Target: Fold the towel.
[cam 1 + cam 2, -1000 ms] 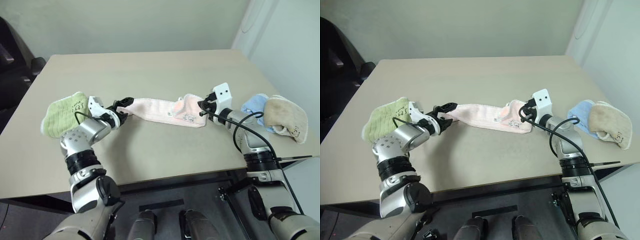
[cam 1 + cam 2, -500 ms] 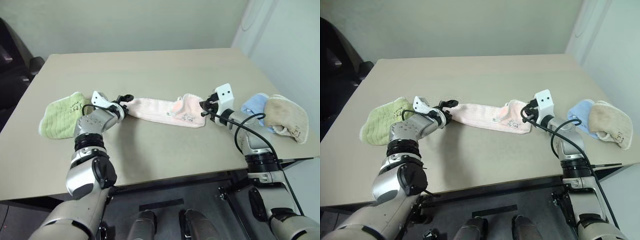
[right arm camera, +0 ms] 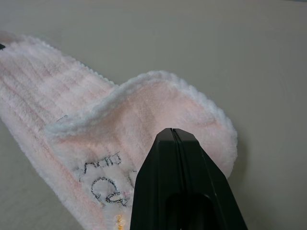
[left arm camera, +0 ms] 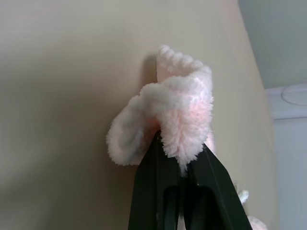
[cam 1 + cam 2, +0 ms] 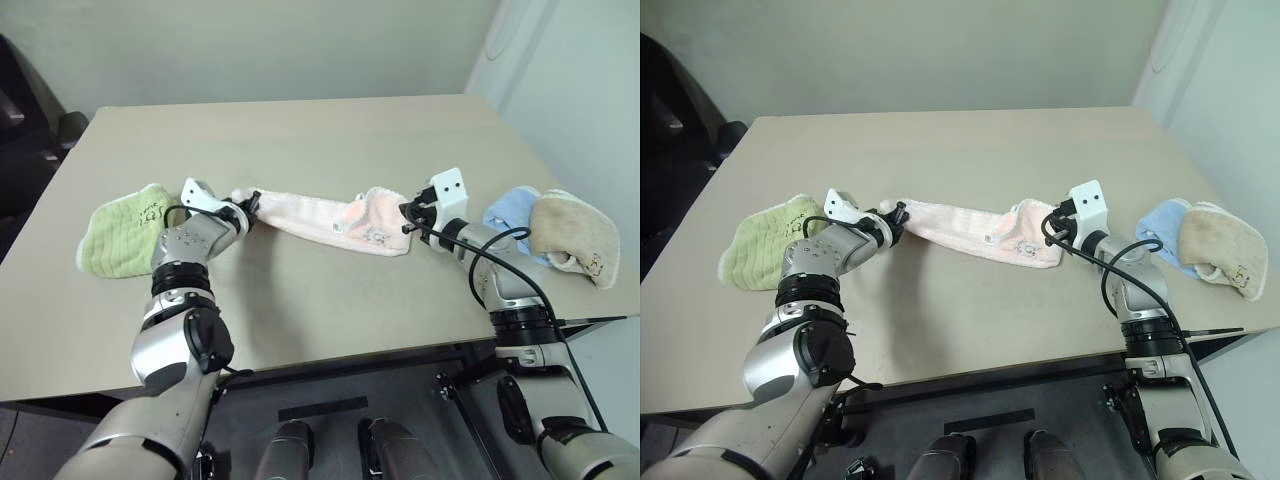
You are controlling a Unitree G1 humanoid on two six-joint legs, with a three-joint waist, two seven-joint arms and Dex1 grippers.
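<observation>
towel (image 5: 320, 217) end pinched between left gripper (image 4: 180, 155) fingers, right gripper (image 3: 173, 136) shut and empty over other end

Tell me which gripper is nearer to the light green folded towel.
Left. The left gripper, shut on the pink towel's near end, is just beside the green towel; the right gripper is shut and empty over the pink towel's far end.

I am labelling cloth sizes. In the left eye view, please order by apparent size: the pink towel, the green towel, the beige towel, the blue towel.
1. Pale pink terry towel, stretched out long.
2. Light green folded towel and beige folded towel: these look alike, so I do not rank them.
3. Light blue folded towel, partly hidden under the beige one.
</observation>
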